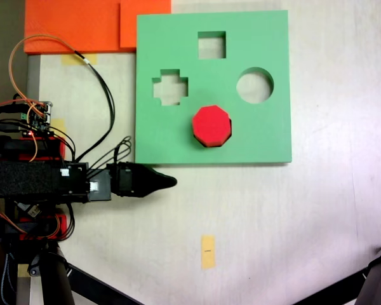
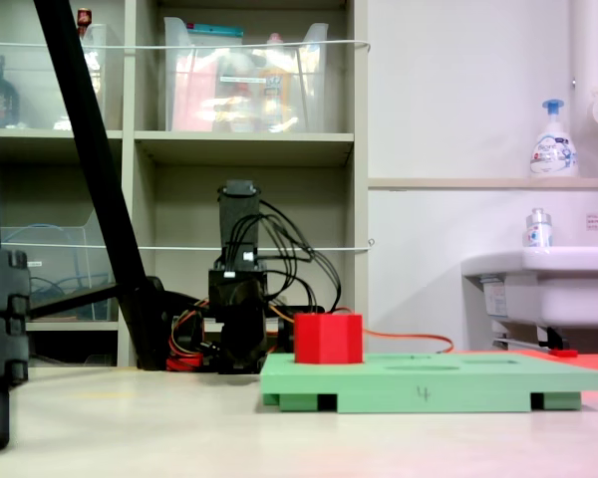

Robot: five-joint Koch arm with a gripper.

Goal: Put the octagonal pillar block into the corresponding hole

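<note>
The red octagonal pillar block (image 1: 211,124) stands upright on the green foam board (image 1: 254,136), at the board's lower middle in a fixed view. It covers the corresponding hole, of which a dark sliver (image 1: 209,146) shows at the block's near edge. From the side the octagonal pillar block (image 2: 328,339) rises well above the green foam board (image 2: 429,380). My gripper (image 1: 171,181) lies low over the table, off the board's lower left corner and clear of the block. Its jaws are partly open with nothing between them.
Square (image 1: 211,44), cross (image 1: 170,87) and round (image 1: 254,85) cutouts lie open in the board. Orange foam sheets (image 1: 82,25) lie at the top left. A yellow tape marker (image 1: 207,251) is on the table. Cables (image 1: 105,89) loop near the arm base, and tripod legs (image 1: 368,286) reach into the bottom corners.
</note>
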